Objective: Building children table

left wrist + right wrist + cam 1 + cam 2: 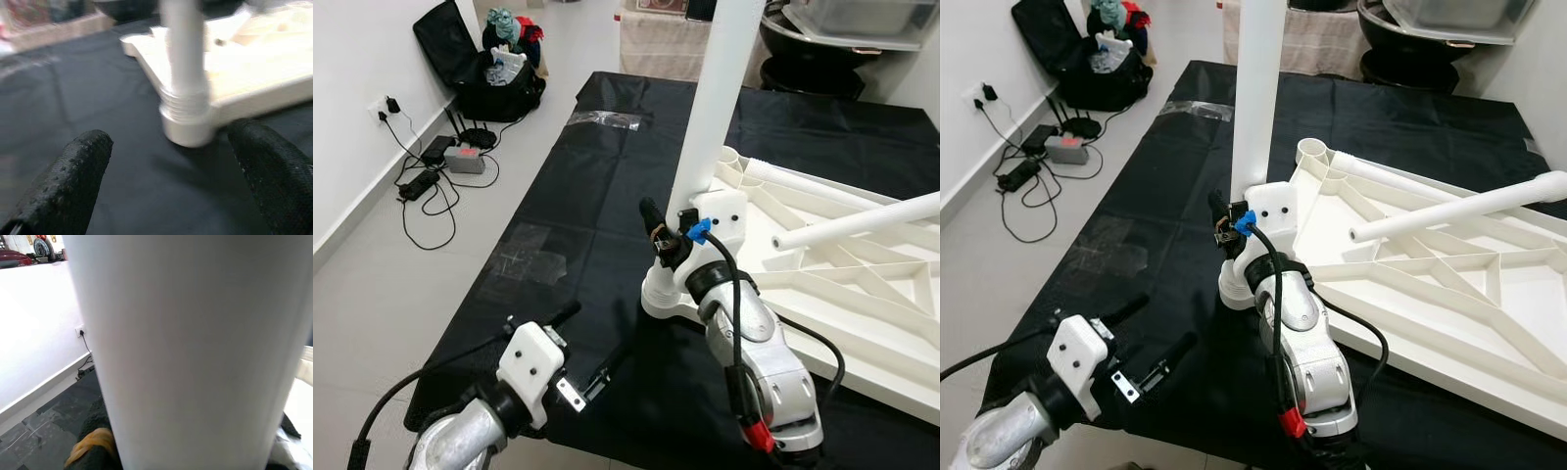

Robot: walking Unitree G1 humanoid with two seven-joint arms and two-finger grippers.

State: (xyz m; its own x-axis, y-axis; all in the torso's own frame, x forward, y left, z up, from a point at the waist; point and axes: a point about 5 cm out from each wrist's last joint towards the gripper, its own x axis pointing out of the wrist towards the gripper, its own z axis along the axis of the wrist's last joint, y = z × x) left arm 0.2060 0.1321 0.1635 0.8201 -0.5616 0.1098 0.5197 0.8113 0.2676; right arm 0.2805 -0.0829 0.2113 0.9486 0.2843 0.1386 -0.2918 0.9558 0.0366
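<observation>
In right hand [668, 233], table leg [715, 93] upright

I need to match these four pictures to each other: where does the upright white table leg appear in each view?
Left eye view: upright white table leg, upper centre, right gripper at its base.
Right eye view: left of centre.
Left wrist view: upper centre, beyond the left gripper's fingers.
Right wrist view: across the middle, close up.
Shared landmark: the upturned white tabletop.
</observation>
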